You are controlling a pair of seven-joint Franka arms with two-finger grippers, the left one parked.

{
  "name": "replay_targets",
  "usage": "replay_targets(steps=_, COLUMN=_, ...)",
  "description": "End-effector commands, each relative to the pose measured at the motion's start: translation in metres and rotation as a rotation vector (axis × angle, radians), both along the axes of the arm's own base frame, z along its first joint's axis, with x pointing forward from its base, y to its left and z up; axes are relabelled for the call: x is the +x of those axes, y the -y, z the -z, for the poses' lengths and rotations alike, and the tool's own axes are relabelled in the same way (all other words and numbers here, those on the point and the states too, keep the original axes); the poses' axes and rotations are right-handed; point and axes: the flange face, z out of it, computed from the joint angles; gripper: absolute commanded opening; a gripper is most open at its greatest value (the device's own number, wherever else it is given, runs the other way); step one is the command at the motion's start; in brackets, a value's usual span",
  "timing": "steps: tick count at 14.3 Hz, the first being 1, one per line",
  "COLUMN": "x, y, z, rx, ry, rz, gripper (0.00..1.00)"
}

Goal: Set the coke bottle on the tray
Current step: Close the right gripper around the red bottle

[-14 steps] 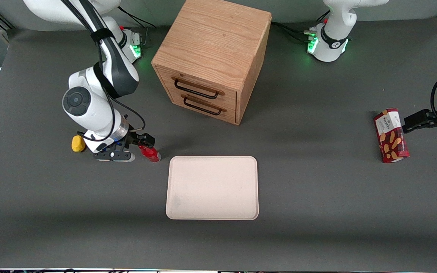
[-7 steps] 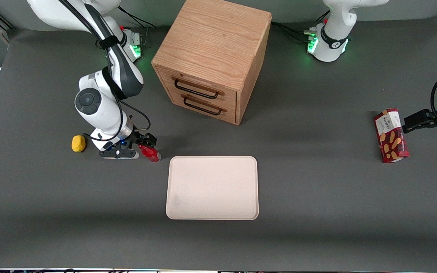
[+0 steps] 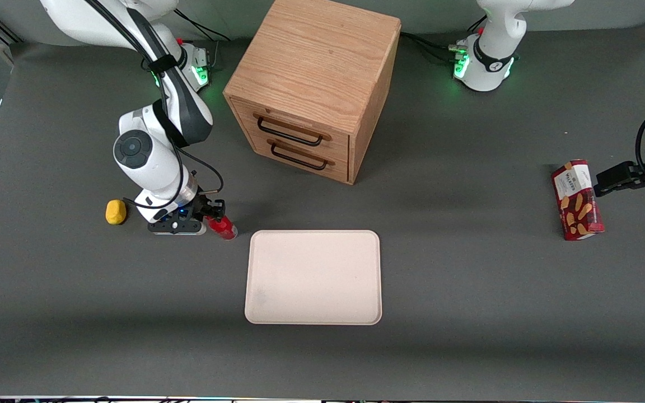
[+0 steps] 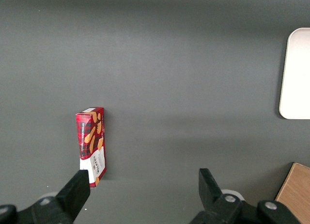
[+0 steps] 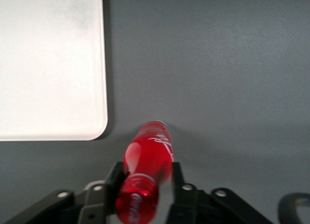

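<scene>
fingers (image 5: 115,178) clamping coke bottle (image 5: 145,178), gripper (image 5: 145,183), grey table (image 3: 468,280)

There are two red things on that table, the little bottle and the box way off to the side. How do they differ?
The coke bottle is round, glossy and small; the snack box is flat-sided, bigger and printed with biscuit pictures. The bottle sits between the gripper jaws beside the tray; the box lies untouched toward the parked arm's end. Both are red and rest on the table.
</scene>
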Motion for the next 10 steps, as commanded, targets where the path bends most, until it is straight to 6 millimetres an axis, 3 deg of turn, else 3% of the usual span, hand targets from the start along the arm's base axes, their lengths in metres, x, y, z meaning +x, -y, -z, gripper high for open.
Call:
replay_targets(steps=1, x=0.0, y=-0.001, z=-0.001, rx=-0.009, ry=0.019, rz=0.012, gripper=0.0)
replay_targets(steps=5, x=0.003, y=-0.001, z=-0.007, rx=-0.01, ry=0.026, rz=-0.004, gripper=0.0)
replay_targets(steps=7, x=0.012, y=-0.003, z=-0.029, rx=-0.051, ry=0.025, rz=-0.038, gripper=0.0)
replay_targets(steps=10, x=0.038, y=-0.003, z=-0.09, rx=-0.076, ry=0.013, rz=-0.045, gripper=0.0)
